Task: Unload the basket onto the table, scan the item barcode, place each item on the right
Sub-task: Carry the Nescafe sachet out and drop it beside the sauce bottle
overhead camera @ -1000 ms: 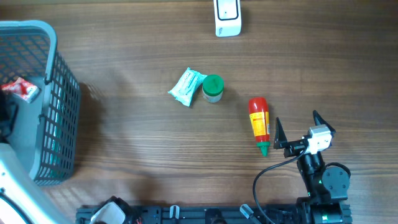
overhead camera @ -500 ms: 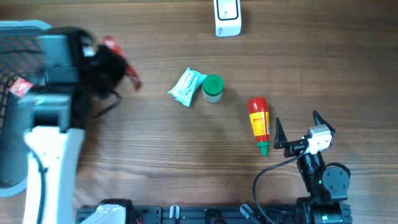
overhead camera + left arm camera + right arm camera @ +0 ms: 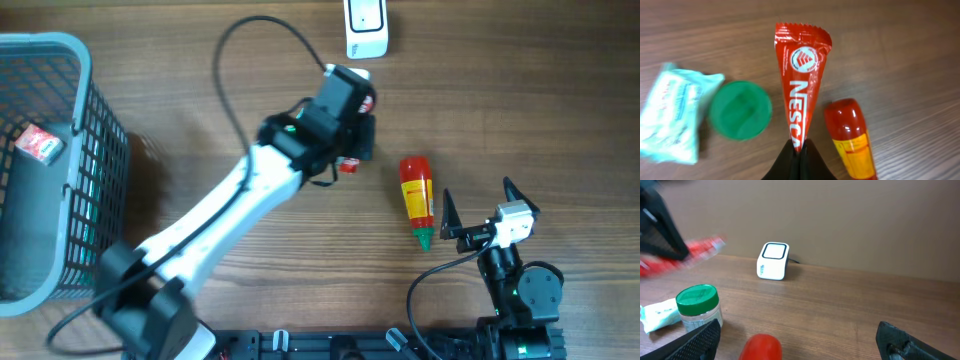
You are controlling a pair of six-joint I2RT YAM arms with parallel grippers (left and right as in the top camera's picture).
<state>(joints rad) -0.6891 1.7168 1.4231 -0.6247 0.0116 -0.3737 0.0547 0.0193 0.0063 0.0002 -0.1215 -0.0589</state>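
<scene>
One red sachet (image 3: 801,90) is pinched by its lower end in the left gripper (image 3: 799,149), clamped tight, above the middle of the surface (image 3: 560,90). To scan well, carry it high to the scanner (image 3: 366,28) at the far edge and turn the barcode flat toward its window. A jar (image 3: 740,110) and bottle (image 3: 417,198) lie below, and the far right is bare. The right gripper (image 3: 477,197) sits wide open and empty near the near right corner.

Premises: a mock shop checkout set up on a test bench. Evidence: a grey lattice shopping basket (image 3: 100,200) at the left of a wood-grain table (image 3: 560,110), a white barcode scanner (image 3: 366,28) at the far edge, packaged groceries (sauce bottle (image 3: 416,195), green-lidded jar (image 3: 699,305)) mid-table, and a plain beige wall (image 3: 840,220) behind.
</scene>
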